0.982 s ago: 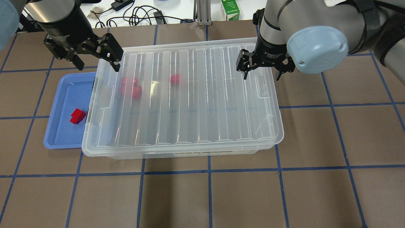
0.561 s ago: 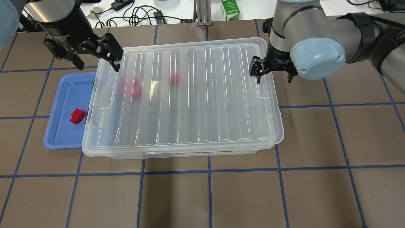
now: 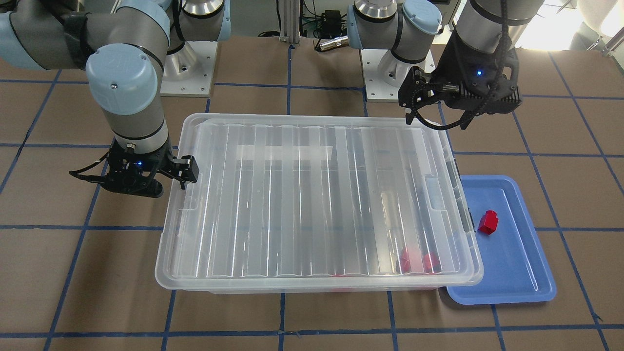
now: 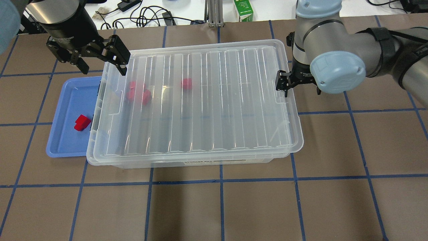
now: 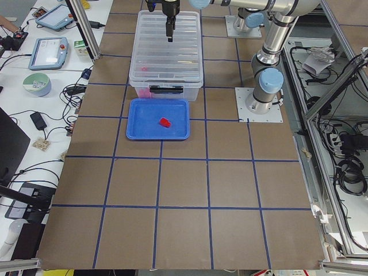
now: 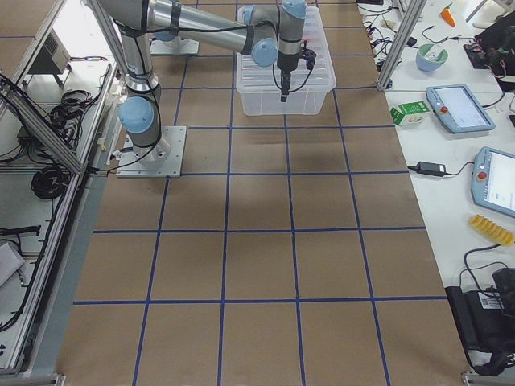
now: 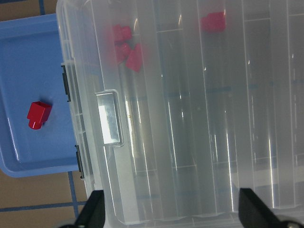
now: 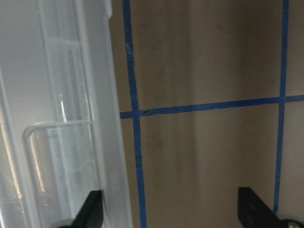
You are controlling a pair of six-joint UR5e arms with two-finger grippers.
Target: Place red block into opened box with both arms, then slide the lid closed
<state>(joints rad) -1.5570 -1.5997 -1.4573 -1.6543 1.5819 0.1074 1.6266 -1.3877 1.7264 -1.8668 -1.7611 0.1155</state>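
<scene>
A clear ribbed lid (image 4: 214, 100) lies on the clear box (image 4: 89, 157), shifted a little right so the box's left rim shows. One red block (image 4: 82, 122) (image 7: 38, 114) lies in the blue tray (image 4: 63, 140). Several more red blocks (image 4: 137, 93) show blurred through the lid. My left gripper (image 4: 104, 68) (image 3: 438, 112) hangs open above the box's far left corner, holding nothing. My right gripper (image 4: 300, 89) (image 3: 131, 179) is open and astride the lid's right rim, with one finger (image 4: 282, 87) by the lid's end recess (image 8: 52, 161).
The blue tray (image 3: 516, 273) butts against the box's left end. The table (image 4: 214, 207) is brown, with a grid of blue tape. Beyond its far edge are cables and a green carton (image 4: 243, 10).
My right gripper has moved right and nearer, from above the lid to its right rim. The lid has slid slightly right, baring the box's left rim. The left arm has not moved.
</scene>
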